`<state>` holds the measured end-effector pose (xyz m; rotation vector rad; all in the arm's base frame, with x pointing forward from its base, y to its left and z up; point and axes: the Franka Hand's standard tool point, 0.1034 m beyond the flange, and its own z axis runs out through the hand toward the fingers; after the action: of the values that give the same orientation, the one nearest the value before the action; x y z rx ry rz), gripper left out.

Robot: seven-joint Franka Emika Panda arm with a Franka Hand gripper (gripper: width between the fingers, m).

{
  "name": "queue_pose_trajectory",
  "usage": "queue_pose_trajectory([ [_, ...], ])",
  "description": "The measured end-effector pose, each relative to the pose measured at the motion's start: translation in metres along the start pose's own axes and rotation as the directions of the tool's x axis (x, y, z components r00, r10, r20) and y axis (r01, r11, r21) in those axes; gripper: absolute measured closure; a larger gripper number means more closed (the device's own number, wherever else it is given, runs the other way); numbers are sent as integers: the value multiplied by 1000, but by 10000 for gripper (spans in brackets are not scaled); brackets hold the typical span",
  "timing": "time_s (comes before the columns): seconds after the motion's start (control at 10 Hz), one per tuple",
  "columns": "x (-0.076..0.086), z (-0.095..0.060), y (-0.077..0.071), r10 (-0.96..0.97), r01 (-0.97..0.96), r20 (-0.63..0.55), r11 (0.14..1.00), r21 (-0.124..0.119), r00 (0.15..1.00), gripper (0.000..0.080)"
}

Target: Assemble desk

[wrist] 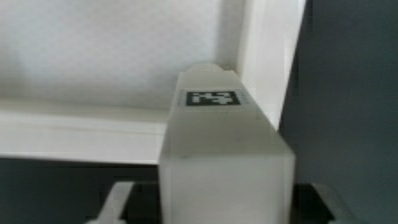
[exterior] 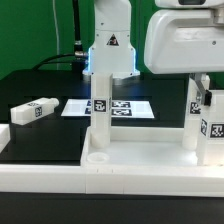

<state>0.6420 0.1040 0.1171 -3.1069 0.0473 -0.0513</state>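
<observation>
The white desk top point(exterior: 130, 160) lies upside down at the front, rim up. One leg point(exterior: 100, 110) stands upright in its corner on the exterior view's left. Two more legs stand at the right: one point(exterior: 197, 120) in my gripper point(exterior: 200, 84) and one point(exterior: 213, 135) farther back. A fourth leg point(exterior: 32, 110) lies loose on the table at the left. In the wrist view my gripper point(wrist: 221, 206) is shut on a tagged leg point(wrist: 217, 140), whose far end sits at a rimmed corner of the desk top point(wrist: 89, 70).
The marker board point(exterior: 125, 106) lies flat behind the desk top, in front of the arm's base point(exterior: 110, 55). A long white border rail point(exterior: 40, 180) runs along the front and left of the black table.
</observation>
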Motion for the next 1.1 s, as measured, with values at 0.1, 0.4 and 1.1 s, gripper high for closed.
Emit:
queue_pose_trajectory([
  [0.1, 0, 0, 0, 69, -69, 0, 998, -1, 998, 511],
  [0.4, 0, 0, 3, 239, -239, -1, 971, -4, 971, 509],
  [1.1, 1, -1, 34, 611, -611, -17, 791, -32, 792, 475],
])
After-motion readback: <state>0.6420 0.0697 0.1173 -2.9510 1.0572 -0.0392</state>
